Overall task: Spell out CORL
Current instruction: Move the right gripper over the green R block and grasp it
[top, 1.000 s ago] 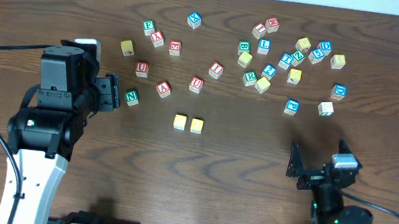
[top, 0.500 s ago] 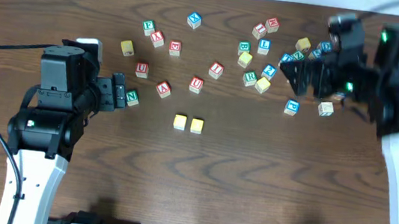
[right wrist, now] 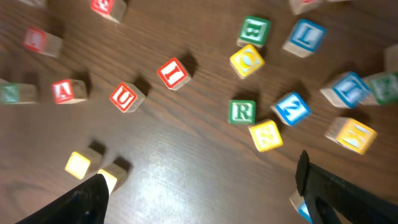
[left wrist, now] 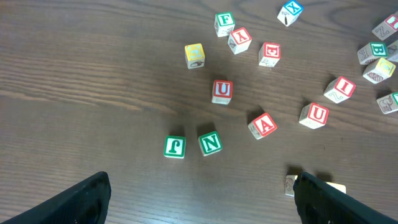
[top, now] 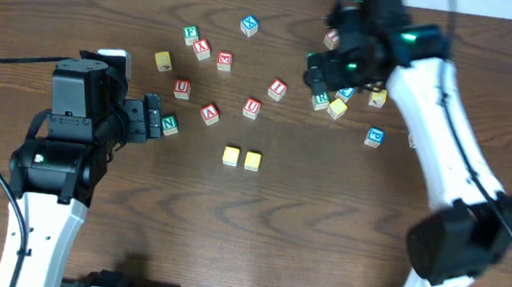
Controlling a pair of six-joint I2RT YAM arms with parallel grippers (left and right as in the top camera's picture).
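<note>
Two yellow-faced cubes (top: 230, 156) (top: 252, 160) sit side by side at mid-table; they also show in the right wrist view (right wrist: 78, 164) (right wrist: 107, 177). The green R cube (right wrist: 242, 111) lies in the back-right cluster, at the edge of my right gripper in the overhead view (top: 320, 100). The blue L cube (right wrist: 306, 35) lies farther back and is hidden under the right arm in the overhead view. My right gripper (top: 327, 70) (right wrist: 205, 199) hovers open and empty over that cluster. My left gripper (top: 148, 117) (left wrist: 199, 205) is open and empty beside the green N cube (left wrist: 210, 143).
Red-lettered cubes U (left wrist: 222, 91), A (left wrist: 262, 125), U (left wrist: 314, 114) and I (right wrist: 173, 73) are scattered between the arms. A green J cube (left wrist: 175, 147) lies by the N. Several blue, yellow and green cubes crowd round the R (right wrist: 290, 107).
The right arm has swung from the front right corner to the back right, then left over the cube cluster. The left arm has barely moved. No cube has moved.
</note>
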